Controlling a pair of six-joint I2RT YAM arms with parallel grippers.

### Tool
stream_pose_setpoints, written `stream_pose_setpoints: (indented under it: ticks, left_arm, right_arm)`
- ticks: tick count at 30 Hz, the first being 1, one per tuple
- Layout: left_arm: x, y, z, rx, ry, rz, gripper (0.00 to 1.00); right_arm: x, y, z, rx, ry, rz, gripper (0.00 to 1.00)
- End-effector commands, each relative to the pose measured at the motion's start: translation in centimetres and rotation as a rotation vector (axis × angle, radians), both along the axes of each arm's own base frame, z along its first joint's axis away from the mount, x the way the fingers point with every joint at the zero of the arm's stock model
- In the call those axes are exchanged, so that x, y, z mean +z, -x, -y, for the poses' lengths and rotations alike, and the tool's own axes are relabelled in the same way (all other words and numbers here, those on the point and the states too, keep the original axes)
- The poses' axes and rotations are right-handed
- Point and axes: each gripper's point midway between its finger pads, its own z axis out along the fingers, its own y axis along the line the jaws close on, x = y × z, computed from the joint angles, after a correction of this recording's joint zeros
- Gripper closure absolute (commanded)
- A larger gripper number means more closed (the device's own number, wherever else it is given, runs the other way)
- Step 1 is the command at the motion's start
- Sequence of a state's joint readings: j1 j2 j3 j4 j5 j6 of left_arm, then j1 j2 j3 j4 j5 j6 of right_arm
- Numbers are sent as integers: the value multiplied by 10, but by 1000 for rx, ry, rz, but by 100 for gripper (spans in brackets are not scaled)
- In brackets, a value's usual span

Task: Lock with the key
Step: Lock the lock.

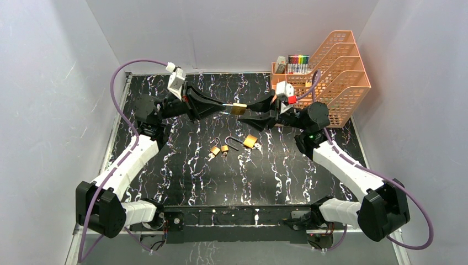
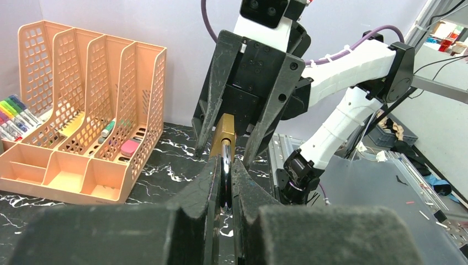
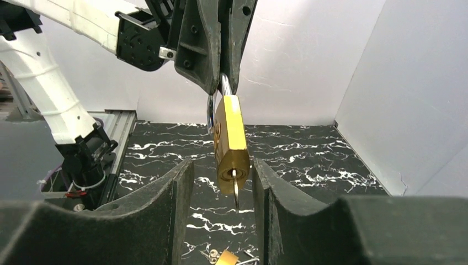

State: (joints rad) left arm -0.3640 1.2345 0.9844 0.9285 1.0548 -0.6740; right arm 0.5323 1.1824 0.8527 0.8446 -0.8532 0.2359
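I have the padlock (image 3: 230, 138) up off the table (image 1: 182, 176), toward 12 o'clock from its middle in the top view. It hangs between the two arms and is carried only by the left gripper (image 2: 223, 171), which is clenched on the steel shackle. From overhead the lock's long axis runs 9 to 3: shackle end toward the left arm at 9, keyed end toward the right arm at 3. The right gripper (image 1: 255, 110) is therefore the nearer tool for the turn. In its own wrist camera the brass body drops from 12 toward 6, and the key (image 3: 235, 190) pokes out of the bottom face at 6. The right jaws are parted and straddle that end, with a sliver of daylight on each side, so they grip nothing yet. The key shows edge-on, so I judge its flats face the pads. I cannot tell whether the shackle is seated. Spare padlocks (image 1: 215, 149) lie on the table toward 6 of the held one.
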Motion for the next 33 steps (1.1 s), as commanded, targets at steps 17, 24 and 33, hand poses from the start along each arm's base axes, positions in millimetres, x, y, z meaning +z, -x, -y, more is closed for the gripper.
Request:
stream_pose_setpoints:
  ticks: [17,24,33]
  left_arm:
    - [15,15,-6,-29,-24,83,2]
    - [-3,51,-13,-271,-172,73,20]
    - [-9,55,-7,-327,-183,61,27]
  right_arm:
    - [41,9,16,198,88,-19,100]
    - [31,20,32,372,212,-61,100]
    - [34,20,20,444,209,-81,100]
